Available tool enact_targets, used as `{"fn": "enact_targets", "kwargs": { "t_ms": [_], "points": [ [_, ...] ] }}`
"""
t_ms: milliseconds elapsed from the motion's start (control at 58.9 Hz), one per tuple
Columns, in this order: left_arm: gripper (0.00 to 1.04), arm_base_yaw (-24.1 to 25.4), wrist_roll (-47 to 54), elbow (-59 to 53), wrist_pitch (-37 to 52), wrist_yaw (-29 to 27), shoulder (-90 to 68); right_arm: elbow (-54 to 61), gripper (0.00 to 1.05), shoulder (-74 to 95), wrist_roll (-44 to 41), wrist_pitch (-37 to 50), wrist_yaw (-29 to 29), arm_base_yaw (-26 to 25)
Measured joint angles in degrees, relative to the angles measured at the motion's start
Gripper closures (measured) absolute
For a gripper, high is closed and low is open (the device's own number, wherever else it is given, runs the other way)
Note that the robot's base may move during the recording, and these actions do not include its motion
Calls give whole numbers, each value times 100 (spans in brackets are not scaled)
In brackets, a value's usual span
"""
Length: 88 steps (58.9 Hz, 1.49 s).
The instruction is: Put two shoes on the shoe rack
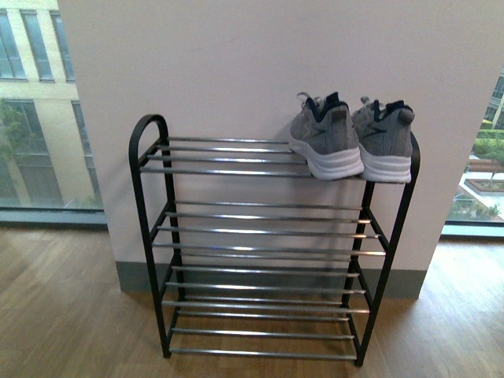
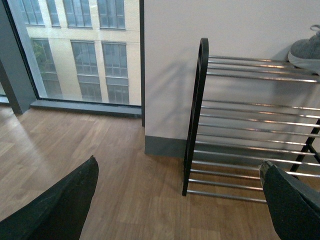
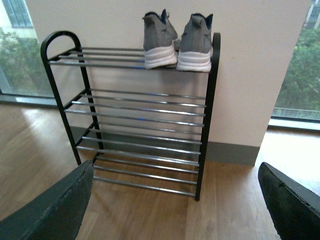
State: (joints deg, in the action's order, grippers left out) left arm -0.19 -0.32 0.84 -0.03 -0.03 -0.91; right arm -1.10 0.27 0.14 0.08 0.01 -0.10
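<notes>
Two grey knit sneakers with white soles stand side by side, heels toward me, at the right end of the shoe rack's (image 1: 150, 205) top shelf: one (image 1: 324, 138) nearer the middle, the other (image 1: 386, 140) by the right post. The right wrist view shows both shoes (image 3: 159, 42) (image 3: 196, 44) on the rack (image 3: 207, 115). Only the toe of one shoe (image 2: 306, 51) shows in the left wrist view, on the rack (image 2: 196, 115). My left gripper (image 2: 180, 200) is open, empty, above the floor left of the rack. My right gripper (image 3: 175, 200) is open, empty, back from the rack's front.
The rack stands against a white wall (image 1: 236, 63) with a grey skirting (image 1: 134, 277), on a wooden floor (image 1: 63, 315). Its three lower shelves hold nothing. Floor-to-ceiling windows (image 1: 39, 110) flank the wall on both sides.
</notes>
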Motion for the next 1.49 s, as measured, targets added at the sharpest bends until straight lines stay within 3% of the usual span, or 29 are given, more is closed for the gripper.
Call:
{"fn": "enact_targets", "kwargs": {
  "t_ms": [1493],
  "points": [
    [9,0,4,0,0,4,0,0,9,-2,2,-4,0,0]
  ]
}}
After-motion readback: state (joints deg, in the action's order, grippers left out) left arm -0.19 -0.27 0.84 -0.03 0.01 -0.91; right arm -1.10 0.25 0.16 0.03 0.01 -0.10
